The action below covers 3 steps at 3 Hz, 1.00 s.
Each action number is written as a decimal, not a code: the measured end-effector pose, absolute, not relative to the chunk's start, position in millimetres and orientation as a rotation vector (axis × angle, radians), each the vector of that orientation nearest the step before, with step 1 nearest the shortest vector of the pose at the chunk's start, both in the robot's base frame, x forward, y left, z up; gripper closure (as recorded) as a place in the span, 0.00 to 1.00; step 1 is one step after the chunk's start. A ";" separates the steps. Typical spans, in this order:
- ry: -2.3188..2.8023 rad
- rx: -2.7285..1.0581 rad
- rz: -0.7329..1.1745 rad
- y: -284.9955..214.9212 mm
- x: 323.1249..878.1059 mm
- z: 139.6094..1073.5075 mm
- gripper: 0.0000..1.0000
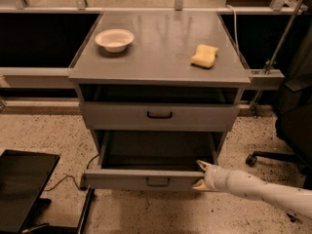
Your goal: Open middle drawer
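The middle drawer [122, 179] is pulled well out of the grey cabinet, and its plain grey tray shows empty. A small black bar handle [157, 182] sits at the centre of its flat front. My gripper [200, 175] comes in from the lower right on a white arm and sits at the right end of that front. Its fingers are spread open: one pale fingertip [202, 165] is over the top edge and the other is low in front of the panel. It is to the right of the handle and not on it.
The drawer above [159, 114] is closed. On the cabinet top [161, 52] sit a white bowl [114, 39] and a yellow sponge [204, 56]. A black case [22, 189] lies on the floor at left and an office chair base [273, 157] stands at right.
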<state>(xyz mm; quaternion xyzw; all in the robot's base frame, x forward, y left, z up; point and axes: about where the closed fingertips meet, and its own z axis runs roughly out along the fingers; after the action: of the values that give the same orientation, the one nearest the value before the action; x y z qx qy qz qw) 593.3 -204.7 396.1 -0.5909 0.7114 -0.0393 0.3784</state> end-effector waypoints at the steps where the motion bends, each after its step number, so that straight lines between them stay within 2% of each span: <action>1: 1.818 -1.510 -0.100 -204.7 593.3 396.1 0.87; 2: 1.818 -1.510 -0.100 -204.7 593.3 398.1 1.00; 3: 1.818 -1.508 -0.105 -205.0 589.9 398.4 1.00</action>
<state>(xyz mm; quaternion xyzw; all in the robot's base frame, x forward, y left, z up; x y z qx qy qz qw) 589.9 -205.0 398.4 -0.5901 0.7116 -0.0412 0.3791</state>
